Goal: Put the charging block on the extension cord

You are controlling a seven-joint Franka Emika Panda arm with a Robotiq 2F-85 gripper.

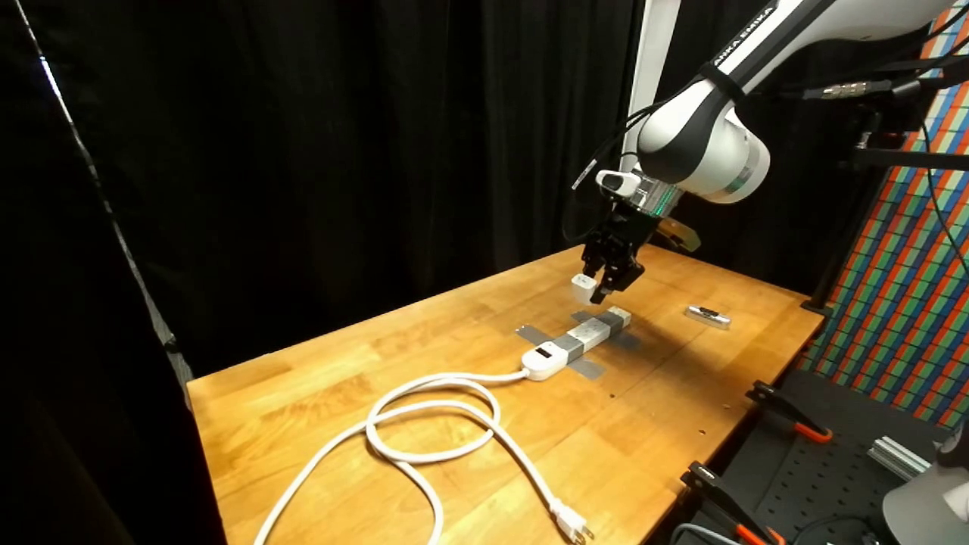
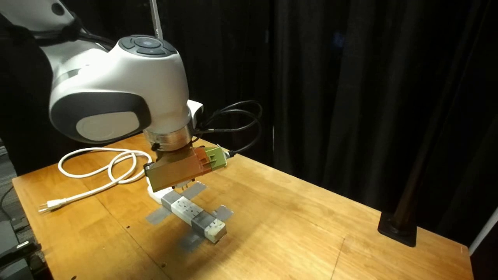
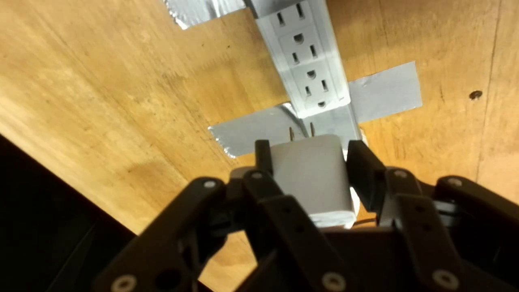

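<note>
Wooden table point(image 1: 651, 401), black curtain point(image 1: 341, 159), grey tape point(image 3: 385, 92), clamps point(image 1: 724, 493)

My arm point(image 1: 674, 121) is finished in white with dark panels point(image 1: 685, 157). White "ANKA EMIKA" lettering point(image 1: 746, 35), upper right in an exterior view, is set on black beside a black strap point(image 1: 723, 82). In an exterior view, upper left, I record a dark rounded button pad point(image 2: 147, 44); nearer the centre, a silver collar point(image 2: 171, 139), an amber-brown housing point(image 2: 177, 170) with a green end point(image 2: 216, 157), and looped black cables point(image 2: 229, 130). My gripper point(image 3: 312, 158), lower wrist view, is black with pale round screws point(image 3: 333, 281).
</note>
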